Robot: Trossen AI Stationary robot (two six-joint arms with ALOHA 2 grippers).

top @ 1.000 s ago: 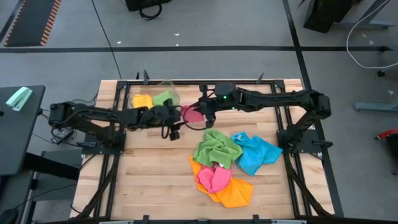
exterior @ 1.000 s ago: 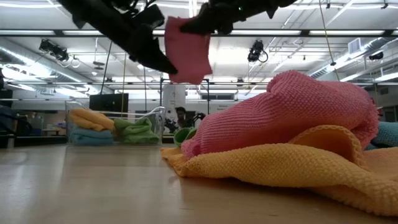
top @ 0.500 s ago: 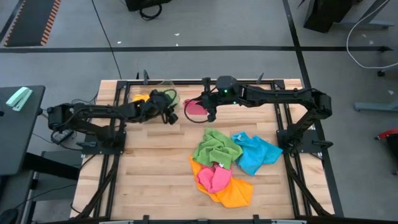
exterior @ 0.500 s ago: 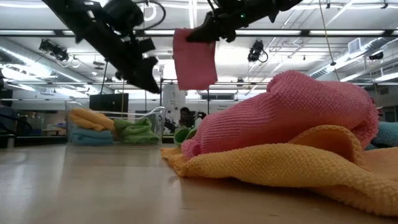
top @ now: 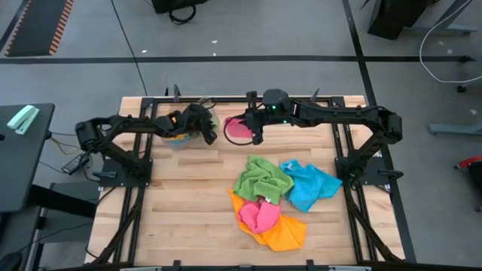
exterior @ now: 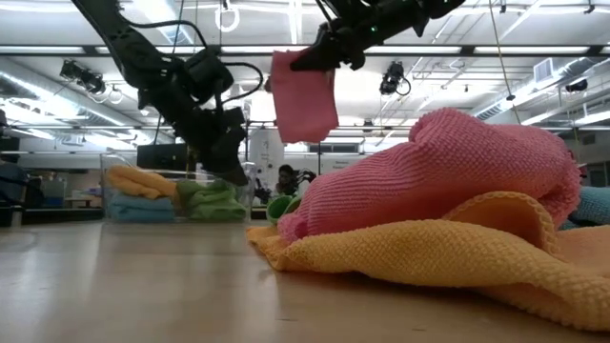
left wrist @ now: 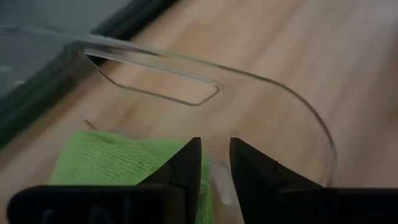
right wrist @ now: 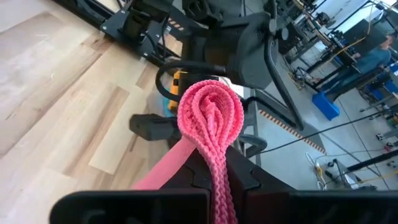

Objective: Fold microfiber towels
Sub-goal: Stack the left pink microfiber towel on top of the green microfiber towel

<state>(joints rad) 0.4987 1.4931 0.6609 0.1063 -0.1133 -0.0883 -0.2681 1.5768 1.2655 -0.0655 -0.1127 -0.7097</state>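
A clear plastic bin point(exterior: 176, 195) stands at the far edge of the table point(top: 181, 218), directly below the left gripper point(top: 205, 129). It contains folded towels: an orange-yellow one point(exterior: 138, 181) on top of a blue one point(exterior: 143, 205), with a green towel point(exterior: 212, 198) beside them. In the left wrist view the green towel point(left wrist: 118, 162) lies inside the bin's transparent rim point(left wrist: 249, 78), just beneath the fingertips.

The left gripper's fingers point(left wrist: 186, 165) are nearly together, separated by a narrow gap, with nothing between them. They hover over the bin's end nearest the right gripper.

The right gripper point(top: 254, 134) is raised above the table, beside the bin and close to the left gripper. Its fingers are clamped on a folded pink towel point(exterior: 303, 95), which hangs downward from the grip, clear of the table. In the right wrist view the pink towel point(right wrist: 210, 115) is pinched between the fingers, its folded layers bunched above them.

Nearer the front of the table than both grippers lies a loose pile of towels point(top: 275, 199): green, blue, pink and orange-yellow, overlapping one another.
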